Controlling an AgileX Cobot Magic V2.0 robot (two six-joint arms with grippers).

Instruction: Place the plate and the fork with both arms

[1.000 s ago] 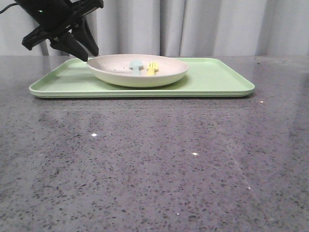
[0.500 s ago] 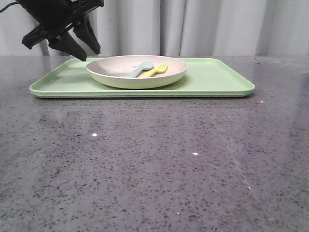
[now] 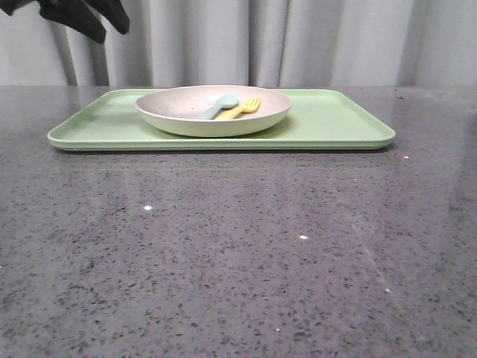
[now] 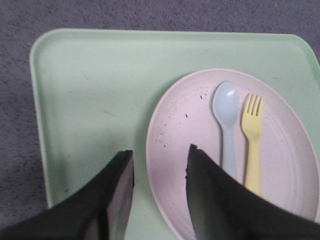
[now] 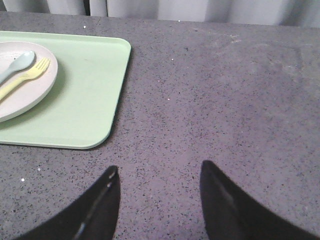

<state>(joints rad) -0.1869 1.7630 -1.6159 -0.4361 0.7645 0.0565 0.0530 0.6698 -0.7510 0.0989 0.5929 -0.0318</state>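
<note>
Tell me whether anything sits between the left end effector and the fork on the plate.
Nothing blocks it from above. The left end effector hangs open over the plate edge. The fork lies uncovered in the plate, with only a blue-grey spoon lying alongside it, on the side nearer the end effector.

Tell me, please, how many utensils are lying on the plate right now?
2: a spoon and a fork, side by side in the plate on the tray, fork on the robot's right. None seems hidden.

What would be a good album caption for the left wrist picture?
Open left gripper hovers over a green tray holding a plate with fork and spoon.
</note>
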